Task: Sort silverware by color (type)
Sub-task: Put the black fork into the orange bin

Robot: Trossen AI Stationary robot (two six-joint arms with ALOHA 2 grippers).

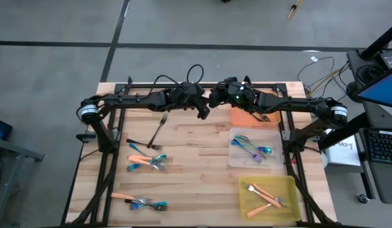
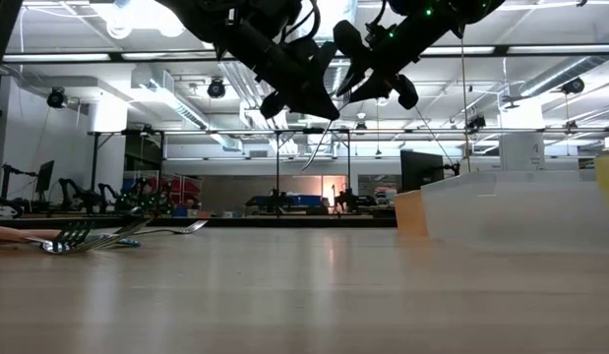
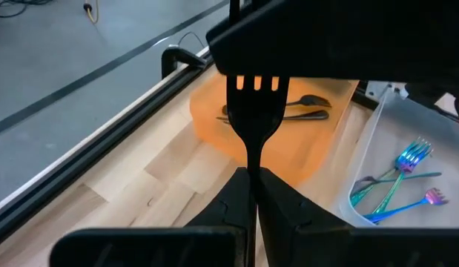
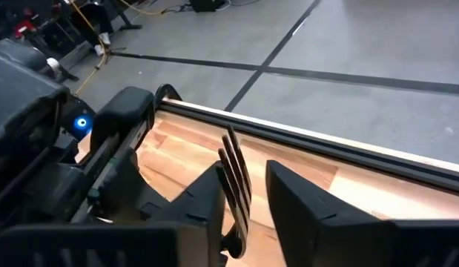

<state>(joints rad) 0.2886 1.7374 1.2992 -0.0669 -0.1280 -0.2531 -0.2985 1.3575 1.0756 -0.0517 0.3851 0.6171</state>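
A dark-handled fork [image 3: 256, 111] is held above the far middle of the table, where both arms meet. My left gripper [image 1: 202, 114] is shut on it. My right gripper [image 4: 244, 193] is open, its two fingers on either side of the fork's tined end [image 4: 233, 167]; whether one finger touches it I cannot tell. In the low view the fork [image 2: 319, 147] shows as a thin curved line well above the tabletop. Loose forks lie on the left half: two dark ones [image 1: 158, 130], an orange and blue cluster [image 1: 148, 161] and another cluster [image 1: 142, 202]. My left gripper pinches the fork's slim handle [image 3: 253, 159] between its two fingers, just behind the tined head. The fork runs on forward along the fingers, tines pointing away toward my right gripper. It is lifted clear of the table.
An orange tray [image 1: 243, 120] with dark forks lies at the far right. A clear tray [image 1: 237, 158] holds blue forks and a yellow tray [image 1: 246, 206] holds orange forks on the right side. A dark frame rail [image 1: 113, 145] borders the table.
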